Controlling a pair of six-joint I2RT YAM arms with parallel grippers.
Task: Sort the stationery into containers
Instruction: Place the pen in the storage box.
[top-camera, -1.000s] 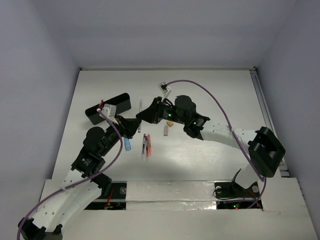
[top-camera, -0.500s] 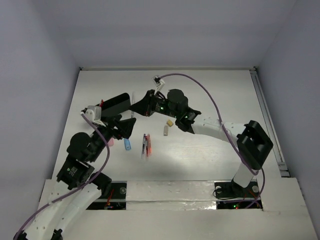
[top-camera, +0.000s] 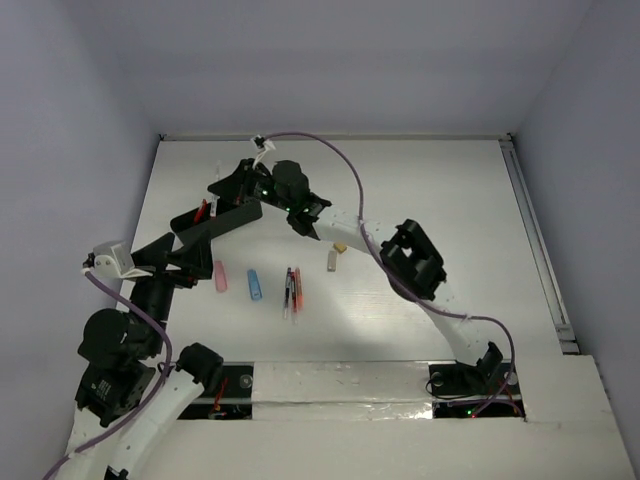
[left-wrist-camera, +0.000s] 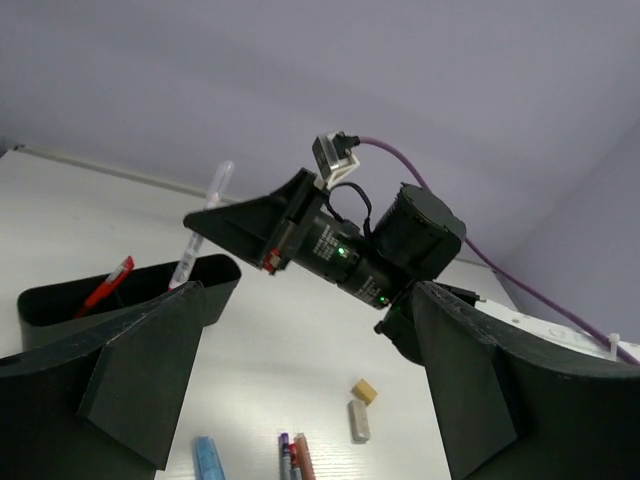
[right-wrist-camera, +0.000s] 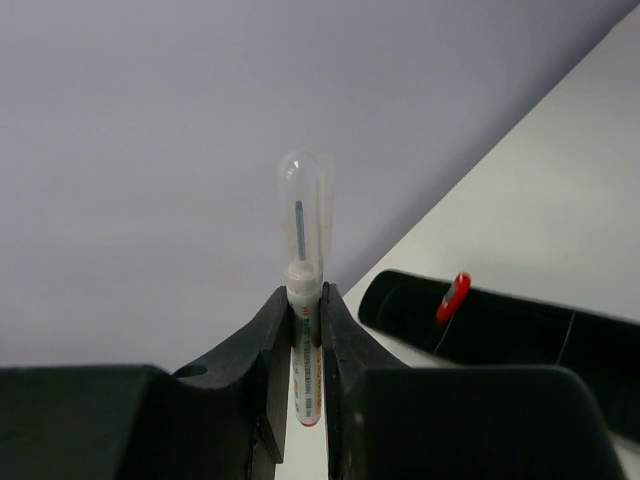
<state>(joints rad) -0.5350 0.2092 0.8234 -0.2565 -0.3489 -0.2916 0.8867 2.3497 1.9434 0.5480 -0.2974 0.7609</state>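
Right arm swung from table middle to 10 o'clock. Left arm pulled back toward 8 o'clock, we think to make room. Our right claw (right-wrist-camera: 305, 297) clamped on white pen (right-wrist-camera: 303, 225), held upright, clear round cap up, likely so it drops in end first. Pen over or just beside rim of black box (right-wrist-camera: 520, 322); cannot tell which. Red pen (right-wrist-camera: 452, 296) already in box. Our left claw (left-wrist-camera: 310, 292) wide apart, holds nothing. Box long, hard, dull. Pink capsule (top-camera: 219, 277) and blue capsule (top-camera: 254, 285) smooth, stubby, on table at box's 6 o'clock.
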